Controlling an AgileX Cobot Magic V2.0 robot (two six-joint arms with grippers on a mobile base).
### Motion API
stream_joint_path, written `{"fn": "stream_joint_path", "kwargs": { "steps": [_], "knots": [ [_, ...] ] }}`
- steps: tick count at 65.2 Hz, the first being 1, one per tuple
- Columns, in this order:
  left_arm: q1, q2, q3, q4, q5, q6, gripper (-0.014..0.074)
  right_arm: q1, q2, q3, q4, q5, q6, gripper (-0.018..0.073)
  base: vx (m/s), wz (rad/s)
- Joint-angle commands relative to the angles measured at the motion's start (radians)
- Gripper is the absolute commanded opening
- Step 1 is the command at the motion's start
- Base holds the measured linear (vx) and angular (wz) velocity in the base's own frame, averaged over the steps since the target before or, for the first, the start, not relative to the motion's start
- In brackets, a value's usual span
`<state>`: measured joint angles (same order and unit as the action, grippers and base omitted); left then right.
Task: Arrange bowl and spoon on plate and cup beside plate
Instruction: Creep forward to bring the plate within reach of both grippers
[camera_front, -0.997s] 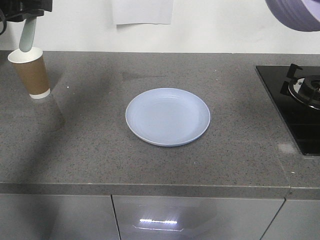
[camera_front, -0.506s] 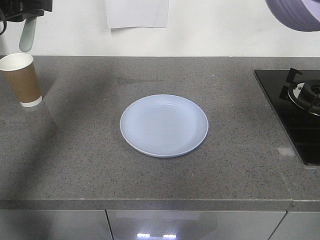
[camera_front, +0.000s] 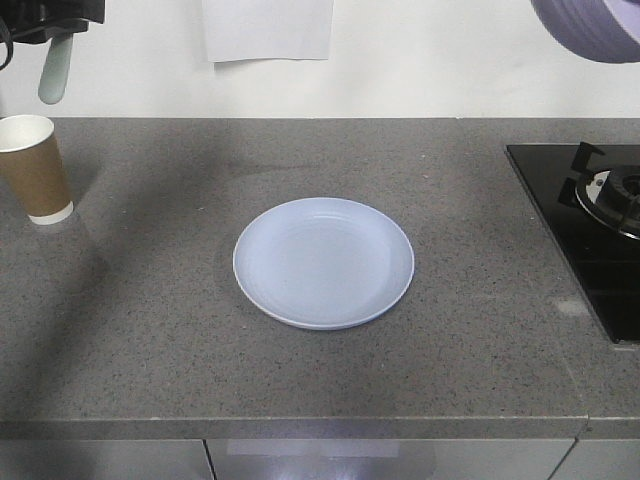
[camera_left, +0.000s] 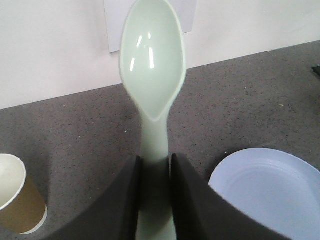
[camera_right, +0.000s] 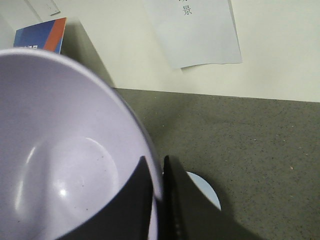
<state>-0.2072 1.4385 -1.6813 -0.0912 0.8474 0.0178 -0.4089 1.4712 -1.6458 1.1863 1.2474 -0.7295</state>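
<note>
Grey stone counter (camera_front: 150, 330) runs below a white wall (camera_front: 440, 60). At the plate's 10 o'clock, by the left edge, the cup (camera_front: 33, 168) stands upright. At 12 o'clock from it in the front view, the left gripper (camera_left: 155, 165) is clamped on the handle of the spoon (camera_left: 152, 65). The plate (camera_front: 323, 262) lies flat mid-counter. A black hob (camera_front: 580, 230) sits at its 3 o'clock. Aloft at 1 o'clock, the right gripper (camera_right: 156, 167) pinches the rim of the bowl (camera_right: 65, 165), one finger inside and one outside.

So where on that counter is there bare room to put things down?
The plate itself is bare. Open counter lies between cup and plate, between plate and stove, and along the front edge. The right end, holding the stove, is taken.
</note>
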Motion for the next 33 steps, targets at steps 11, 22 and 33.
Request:
{"fn": "stream_joint_path", "kwargs": {
  "steps": [11, 22, 33],
  "knots": [
    [-0.002, -0.034, -0.026, -0.009, -0.065, -0.005, -0.0006, -0.005, -0.033, -0.03, 0.076, 0.04, -0.009, -0.0006, 0.04, -0.01],
    [-0.002, -0.034, -0.026, -0.009, -0.065, -0.005, -0.0006, -0.005, -0.033, -0.03, 0.076, 0.04, -0.009, -0.0006, 0.04, -0.01],
    [-0.002, -0.034, -0.026, -0.009, -0.065, -0.005, -0.0006, -0.005, -0.033, -0.03, 0.076, 0.04, -0.009, -0.0006, 0.03, 0.0]
  ]
}}
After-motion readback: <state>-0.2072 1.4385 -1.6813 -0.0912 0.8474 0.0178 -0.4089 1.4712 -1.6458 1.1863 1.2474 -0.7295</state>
